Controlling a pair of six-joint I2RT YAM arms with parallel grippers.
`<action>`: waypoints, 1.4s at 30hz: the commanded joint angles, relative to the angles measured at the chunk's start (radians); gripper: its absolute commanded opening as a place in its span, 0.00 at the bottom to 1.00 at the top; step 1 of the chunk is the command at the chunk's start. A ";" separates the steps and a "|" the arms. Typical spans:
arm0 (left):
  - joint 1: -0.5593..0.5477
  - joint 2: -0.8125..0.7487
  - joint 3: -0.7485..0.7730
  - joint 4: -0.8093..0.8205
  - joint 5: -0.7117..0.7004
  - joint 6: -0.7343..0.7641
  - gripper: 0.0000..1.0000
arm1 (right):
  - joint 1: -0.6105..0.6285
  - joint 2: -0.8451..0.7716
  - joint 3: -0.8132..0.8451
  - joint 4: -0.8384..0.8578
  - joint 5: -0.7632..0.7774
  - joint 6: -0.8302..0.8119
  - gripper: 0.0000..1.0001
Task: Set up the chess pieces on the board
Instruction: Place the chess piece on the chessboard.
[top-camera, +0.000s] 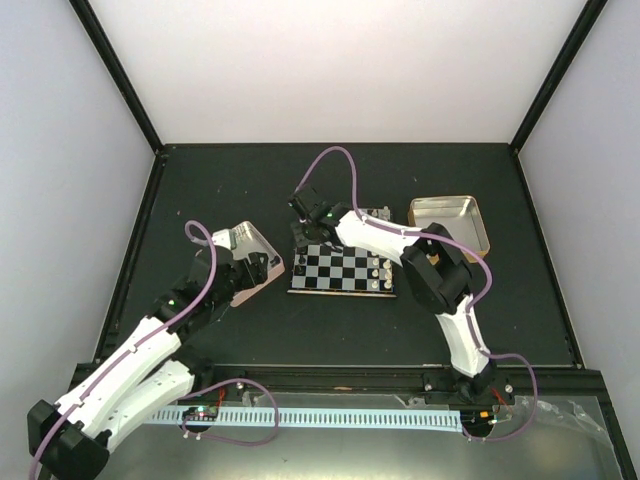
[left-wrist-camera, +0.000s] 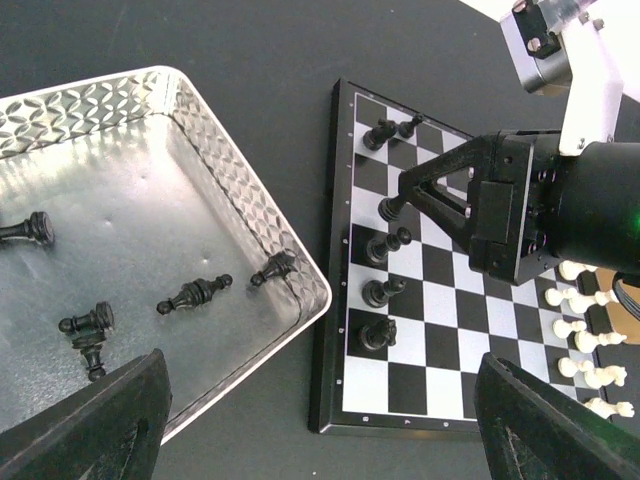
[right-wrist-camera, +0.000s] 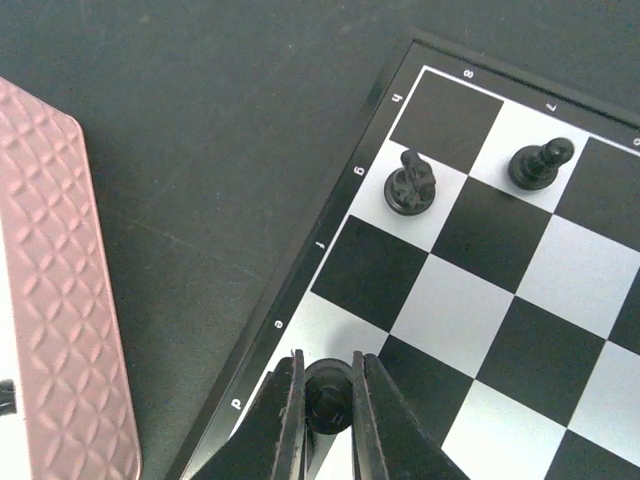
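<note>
The right hand (right-wrist-camera: 327, 402) grips a chess piece (right-wrist-camera: 327, 384) on the board (right-wrist-camera: 470, 300) edge

the only readable marks are tiny pale coordinates on the dark border of the board (right-wrist-camera: 455, 300), seen from the right wrist. the letters h, g, f, e, d run down its left edge, turned around. an 8 and what looks like a 7 sit along its top edge.

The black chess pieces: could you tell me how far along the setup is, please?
Five black pieces already stand along the board's edge. The right gripper is shut on a sixth piece at an edge square. At least five more pieces lie in the tin.
</note>
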 joint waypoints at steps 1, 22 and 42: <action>0.020 -0.008 -0.008 -0.013 0.045 -0.015 0.85 | 0.003 0.029 0.036 -0.015 0.034 -0.013 0.04; 0.045 0.000 -0.020 -0.022 0.088 -0.021 0.85 | 0.003 0.079 0.047 0.004 -0.013 -0.026 0.17; 0.056 0.014 -0.024 -0.021 0.097 -0.017 0.85 | 0.003 0.027 0.057 -0.042 -0.014 -0.019 0.19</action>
